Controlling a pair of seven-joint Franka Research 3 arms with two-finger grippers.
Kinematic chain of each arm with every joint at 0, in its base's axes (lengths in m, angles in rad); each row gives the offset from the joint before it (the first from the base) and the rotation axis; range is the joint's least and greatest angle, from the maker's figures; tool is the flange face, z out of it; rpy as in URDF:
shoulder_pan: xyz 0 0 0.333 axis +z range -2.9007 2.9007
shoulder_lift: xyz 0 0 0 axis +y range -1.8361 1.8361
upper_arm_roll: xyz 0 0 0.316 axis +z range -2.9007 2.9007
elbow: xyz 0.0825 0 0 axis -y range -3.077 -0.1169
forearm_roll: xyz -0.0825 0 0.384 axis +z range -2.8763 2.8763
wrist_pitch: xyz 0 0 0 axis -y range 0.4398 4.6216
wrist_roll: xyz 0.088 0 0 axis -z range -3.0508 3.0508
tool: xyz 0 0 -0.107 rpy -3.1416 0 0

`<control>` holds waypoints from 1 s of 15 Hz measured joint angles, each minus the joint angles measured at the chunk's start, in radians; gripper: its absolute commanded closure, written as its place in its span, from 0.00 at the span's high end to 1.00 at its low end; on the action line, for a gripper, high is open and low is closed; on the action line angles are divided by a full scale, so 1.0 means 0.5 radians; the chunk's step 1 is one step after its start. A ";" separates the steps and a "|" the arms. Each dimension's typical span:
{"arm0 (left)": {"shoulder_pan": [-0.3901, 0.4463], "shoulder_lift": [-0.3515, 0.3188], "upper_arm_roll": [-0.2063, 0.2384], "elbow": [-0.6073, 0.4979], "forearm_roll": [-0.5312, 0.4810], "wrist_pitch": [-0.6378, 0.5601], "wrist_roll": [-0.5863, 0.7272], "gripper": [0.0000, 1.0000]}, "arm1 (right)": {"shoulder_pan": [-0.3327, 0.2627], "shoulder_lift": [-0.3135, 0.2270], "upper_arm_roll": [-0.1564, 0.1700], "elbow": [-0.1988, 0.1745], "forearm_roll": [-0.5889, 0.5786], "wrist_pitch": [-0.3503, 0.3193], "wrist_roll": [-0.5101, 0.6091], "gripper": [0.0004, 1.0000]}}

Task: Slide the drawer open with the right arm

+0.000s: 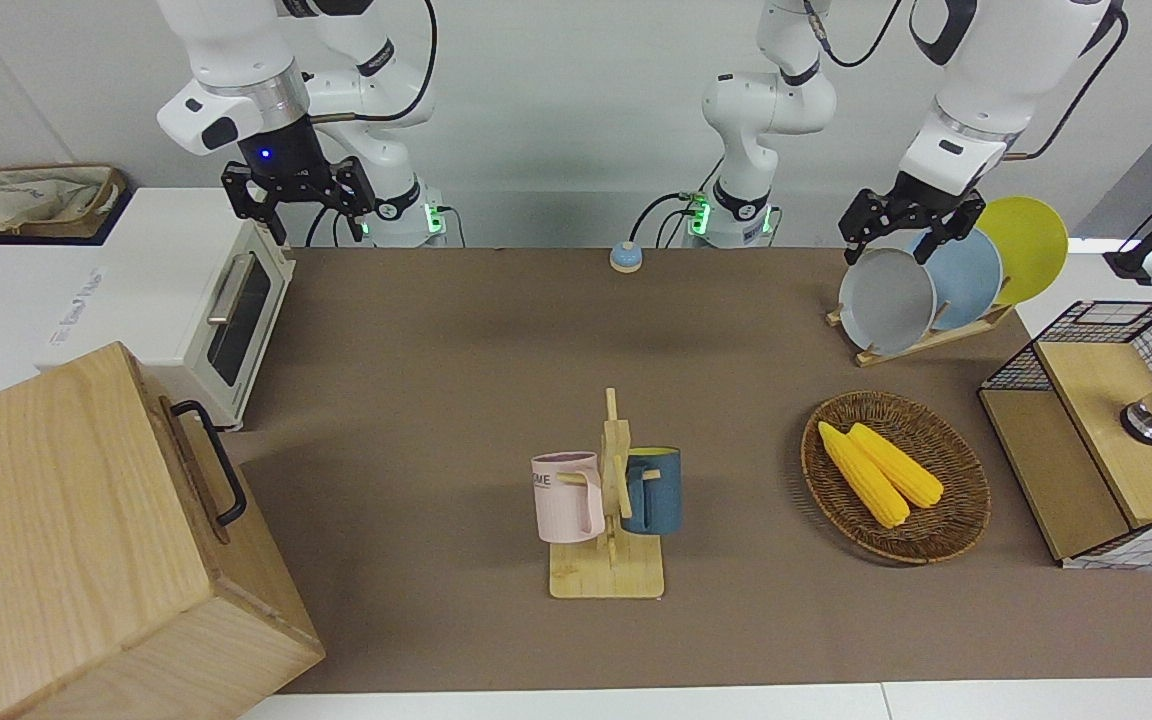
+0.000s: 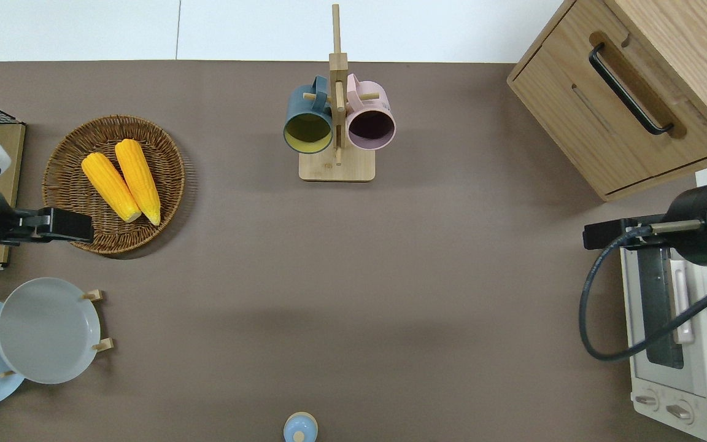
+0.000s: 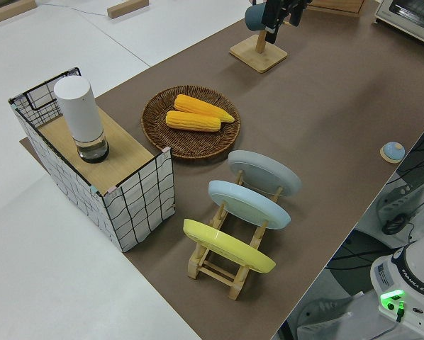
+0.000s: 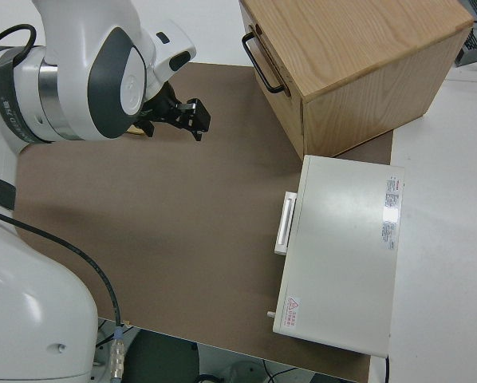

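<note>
The drawer (image 2: 580, 116) is the wide light-wood front of the big pale wooden cabinet (image 1: 56, 520) at the right arm's end of the table. It looks shut, with its black bar handle (image 2: 626, 89) facing the table's middle. The handle also shows in the front view (image 1: 211, 460) and the right side view (image 4: 262, 60). My right gripper (image 1: 298, 195), blue light at its wrist, is open and empty. In the overhead view it (image 2: 599, 235) hangs over the toaster oven's edge nearest the cabinet, apart from the handle. My left arm is parked, its gripper (image 1: 898, 228) open.
A white toaster oven (image 1: 226, 300) stands beside the cabinet, nearer to the robots. A mug rack (image 1: 608, 500) stands mid-table. Toward the left arm's end are a wicker basket (image 1: 946, 520) with corn, a plate rack (image 1: 921, 290) and a wire-mesh box (image 1: 1096, 440). A small blue bell (image 1: 626, 257) sits near the robots.
</note>
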 measured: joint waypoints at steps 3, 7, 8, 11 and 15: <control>0.000 0.000 0.000 0.000 0.000 0.000 0.000 1.00 | -0.022 0.035 0.002 0.046 0.000 0.000 0.000 0.98; 0.000 0.000 0.000 0.000 0.000 0.000 0.000 1.00 | -0.025 0.090 0.002 0.115 0.000 -0.014 0.000 0.98; 0.000 0.000 0.000 0.000 0.000 0.000 0.000 1.00 | -0.025 0.097 0.002 0.121 0.000 -0.016 0.000 0.98; 0.000 0.000 0.000 0.000 0.000 0.000 0.000 1.00 | -0.025 0.100 0.003 0.127 0.000 -0.019 0.000 0.98; 0.000 0.000 0.000 0.000 0.000 0.000 0.000 1.00 | -0.025 0.100 0.015 0.130 -0.015 -0.023 0.000 0.98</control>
